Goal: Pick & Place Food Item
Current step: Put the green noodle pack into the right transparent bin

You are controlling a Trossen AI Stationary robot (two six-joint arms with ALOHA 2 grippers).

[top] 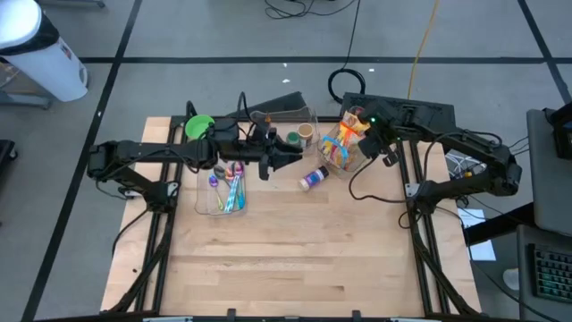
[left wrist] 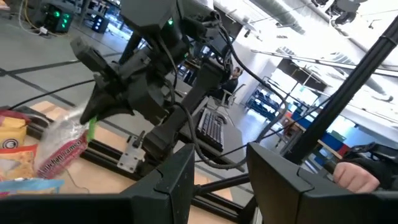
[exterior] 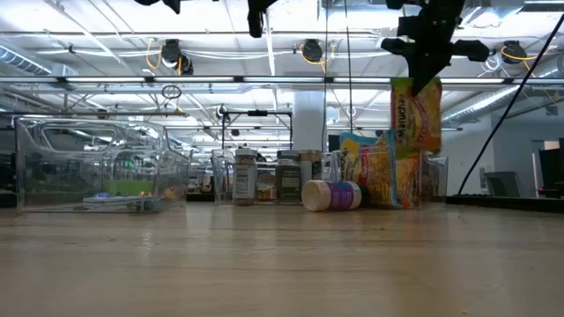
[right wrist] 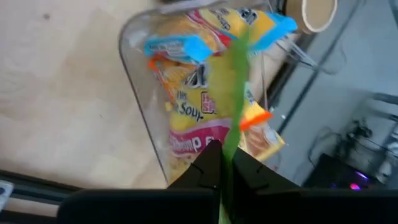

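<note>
A yellow food packet (exterior: 416, 110) with a green top edge hangs from my right gripper (exterior: 429, 66), which is shut on it, above a clear bin (top: 342, 154) at the table's far right. The bin holds more yellow and blue packets (right wrist: 205, 93). My left gripper (left wrist: 217, 180) hovers open and level near the table's middle (top: 290, 157), high above the wood, with nothing between its fingers. It points toward the right arm. My right gripper pinches the packet's green top edge (right wrist: 232, 134) between its two fingers. The fingers slant down from above. The packet hangs upright below them, lifted clear, its lower end just over the packets in the bin (exterior: 392, 176).
A purple-labelled white bottle (top: 313, 179) lies on its side between the bins. A clear bin with toothbrushes (top: 223, 190) stands at the left, a green item (top: 198, 127) behind it. Jars (top: 299, 137) stand at the far edge. The near half of the table (top: 295, 259) is bare wood.
</note>
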